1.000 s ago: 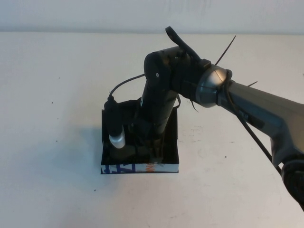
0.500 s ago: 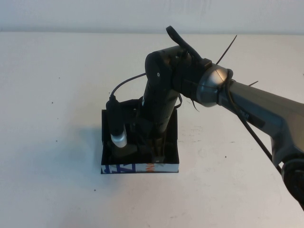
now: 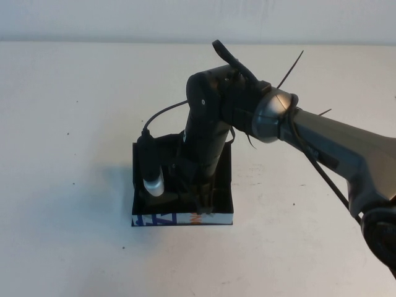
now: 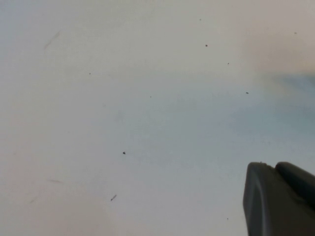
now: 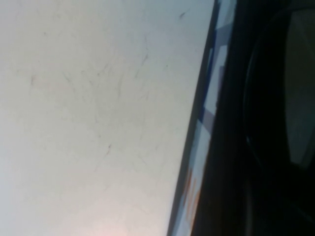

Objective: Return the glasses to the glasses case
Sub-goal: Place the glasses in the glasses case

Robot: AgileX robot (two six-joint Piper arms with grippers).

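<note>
While the right arm reaches in from the right side of the high view, the right gripper [image 3: 201,201] is poked straight down into the open glasses case [image 3: 182,218], which sits mid-table [image 3: 74,124] with its white, blue-and-orange lettered front facing the robot. Can't tell what its fingers are doing, the wrist hides them. The right wrist view shows a dark lens of the glasses [image 5: 295,98] inside the case, right up close. The left gripper [image 4: 278,199] just hovers over bare table, fingers pressed together.
</note>
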